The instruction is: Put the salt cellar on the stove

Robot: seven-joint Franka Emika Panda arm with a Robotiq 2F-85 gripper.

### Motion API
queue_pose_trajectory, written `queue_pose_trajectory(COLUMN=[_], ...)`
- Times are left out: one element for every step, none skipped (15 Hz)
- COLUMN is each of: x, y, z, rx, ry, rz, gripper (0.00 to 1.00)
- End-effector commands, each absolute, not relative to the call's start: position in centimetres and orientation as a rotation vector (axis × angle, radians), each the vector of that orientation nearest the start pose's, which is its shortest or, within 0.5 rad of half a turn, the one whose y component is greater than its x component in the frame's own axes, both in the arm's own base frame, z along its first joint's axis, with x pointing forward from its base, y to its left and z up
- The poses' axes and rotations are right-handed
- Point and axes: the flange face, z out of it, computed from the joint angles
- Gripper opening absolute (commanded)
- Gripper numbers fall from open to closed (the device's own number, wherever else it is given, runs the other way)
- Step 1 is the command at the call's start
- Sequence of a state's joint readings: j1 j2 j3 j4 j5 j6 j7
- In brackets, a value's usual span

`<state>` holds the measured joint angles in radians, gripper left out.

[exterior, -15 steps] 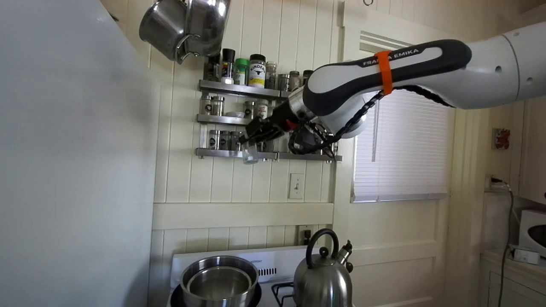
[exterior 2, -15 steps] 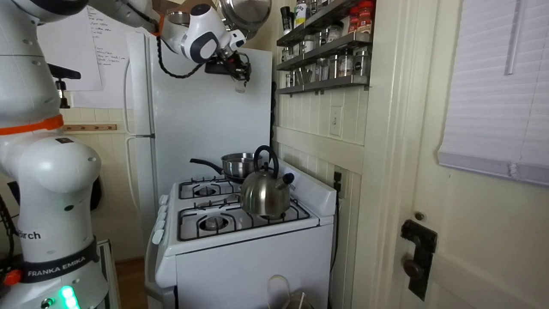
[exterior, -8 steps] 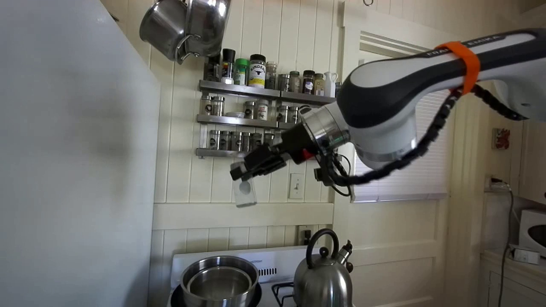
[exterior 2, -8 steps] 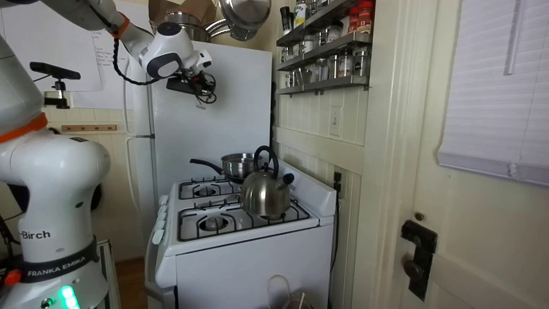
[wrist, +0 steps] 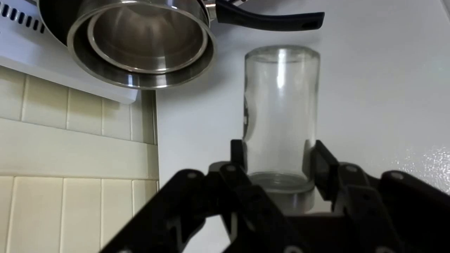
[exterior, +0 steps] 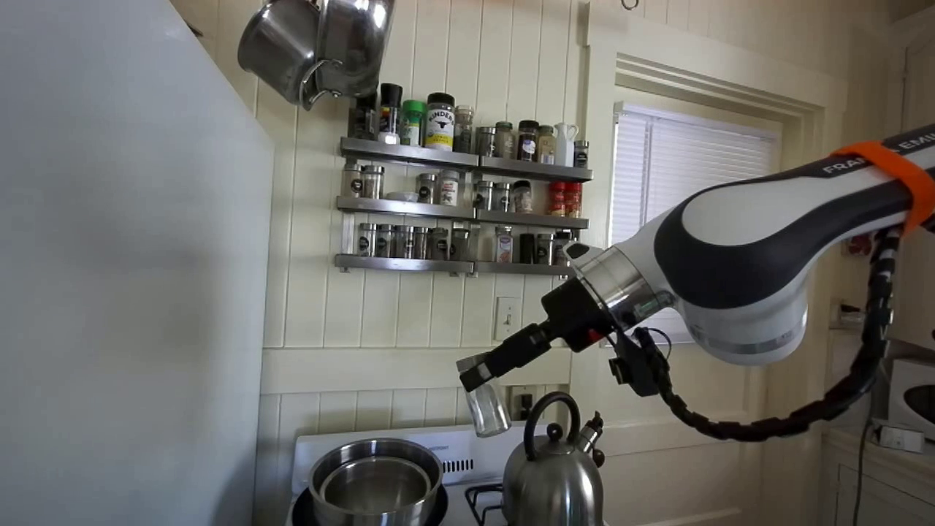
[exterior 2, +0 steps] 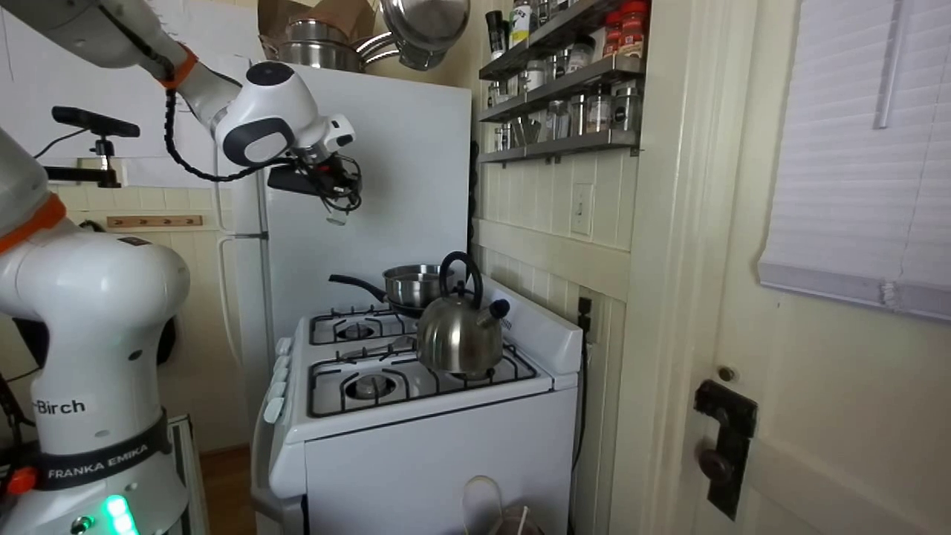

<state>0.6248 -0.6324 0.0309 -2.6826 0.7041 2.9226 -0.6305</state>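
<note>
White fridge fills the left edge in an exterior view. Right of it, up high: steel pots hanging. Then spice shelves on the far wall, three levels, jars and bottles on each. Below, the stove, white enamel, low back panel on the wall side. Nested steel pans sit on it, left and far, black pan handle pointing to the near side. Next right: salt cellar, clear glass jar, up in the air, tilted, lower end toward the right. Higher than the kettle, apart from the stove; can't tell whether it's straight above it or not. The gripper has it: jaws clamped on the glass, fingers on both sides in the wrist view, metal-looking end nearest the wrist. Light switch on the wall, above the kettle and a bit left. The kettle is steel, upright, on the right far part of the stove, black loop handle on top. Arm reaches in from the right, orange strap around it, black cable hanging below. Behind the arm, a white window blind. Right edge: white appliance, partly out of frame, small white box just beside it.
</note>
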Motion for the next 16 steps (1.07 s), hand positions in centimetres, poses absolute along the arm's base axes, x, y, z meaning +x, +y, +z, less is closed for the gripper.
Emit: queue_pose_trajectory(x=[33.3, 32.6, 32.1, 31.2, 30.3, 31.7, 30.7, 30.0, 29.4, 28.9, 29.7, 29.1, 28.9, 28.8, 28.9, 29.0], y=[20.7, 20.7, 20.6, 20.7, 20.8, 22.5, 22.8, 23.4, 24.1, 24.6, 23.7, 24.4, 24.8, 25.0, 25.0, 24.9], z=[51.9, 51.1, 50.4, 49.7, 48.6, 49.0, 48.2, 47.9, 47.3, 46.8, 48.0, 47.5, 47.2, 46.9, 46.8, 46.8], rx=[-2.353, -2.332, -2.339, -2.326, -2.325, -2.329, -2.320, -2.306, -2.305, -2.304, -2.295, -2.292, -2.293, -2.297, -2.300, -2.301], ry=[-0.817, -0.782, -0.820, -0.826, -0.856, -0.855, -0.858, -0.857, -0.859, -0.860, -0.846, -0.853, -0.861, -0.865, -0.865, -0.864], rz=[-1.108, -1.148, -1.215, -1.270, -1.325, -1.359, -1.387, -1.406, -1.427, -1.451, -1.421, -1.435, -1.437, -1.436, -1.433, -1.434], gripper=[0.23, 0.23, 0.23, 0.23, 0.23, 0.23, 0.23, 0.23, 0.23, 0.23, 0.48, 0.48, 0.48, 0.48, 0.48, 0.48])
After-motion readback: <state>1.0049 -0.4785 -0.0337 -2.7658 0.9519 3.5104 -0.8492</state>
